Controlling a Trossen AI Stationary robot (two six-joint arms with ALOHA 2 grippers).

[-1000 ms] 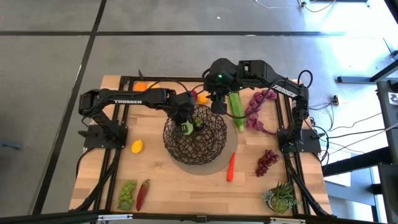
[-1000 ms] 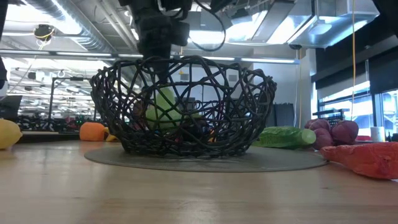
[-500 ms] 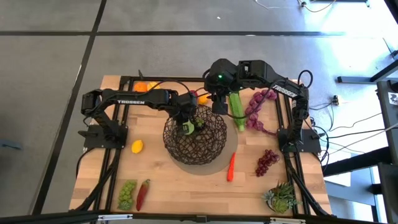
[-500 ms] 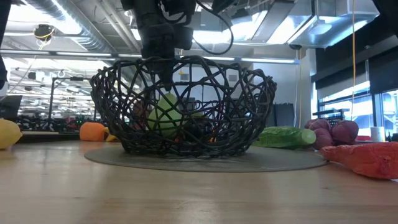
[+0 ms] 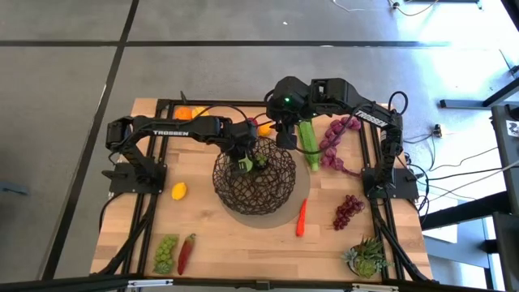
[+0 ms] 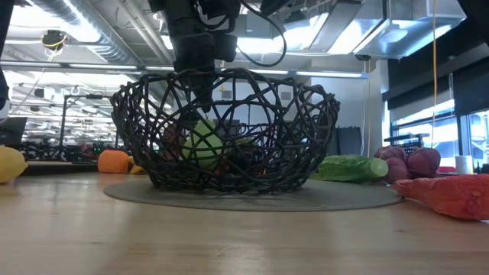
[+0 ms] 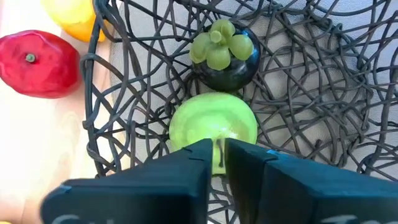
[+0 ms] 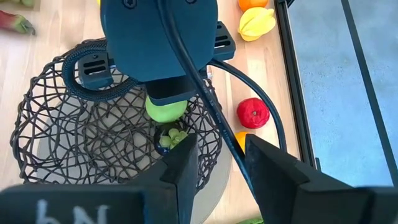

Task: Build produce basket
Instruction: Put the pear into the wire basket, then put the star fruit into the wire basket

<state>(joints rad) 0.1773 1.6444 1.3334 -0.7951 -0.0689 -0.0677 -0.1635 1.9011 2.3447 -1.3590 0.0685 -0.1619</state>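
Observation:
The dark wire basket (image 5: 272, 195) sits on a grey round mat mid-table. My left gripper (image 5: 243, 162) reaches down inside the basket's far-left part, just starting to open over a green apple (image 7: 213, 121). Beside the apple in the basket lies a dark round fruit with a green top (image 7: 222, 53). A red apple (image 7: 38, 62) lies on the table outside the basket's wall. My right gripper (image 8: 221, 155) hovers open and empty above the basket's far rim (image 5: 285, 139). Through the mesh, the low view shows the green apple (image 6: 202, 141) low in the basket. My left gripper is starting to let go of the green apple at its stem (image 7: 217, 149), in the middle of its top, between the two fingers. The fingers come from above, pointing down. The apple stays upright under them, low inside the basket; whether it rests on the mesh I cannot tell.
Near the table's left side lie a lemon (image 5: 179, 191), green grapes (image 5: 166, 253) and a red chilli (image 5: 186, 253). Oranges (image 5: 188, 113) sit at the far edge. A green stalk (image 5: 309, 143), carrot (image 5: 301, 217), purple grapes (image 5: 348, 210) and a succulent (image 5: 366, 258) lie on the right.
My left gripper has moved down slightly inside the basket with the green apple, which now sits slightly lower behind the mesh in the low view. It has just started to open over the apple. The right arm has kept still.

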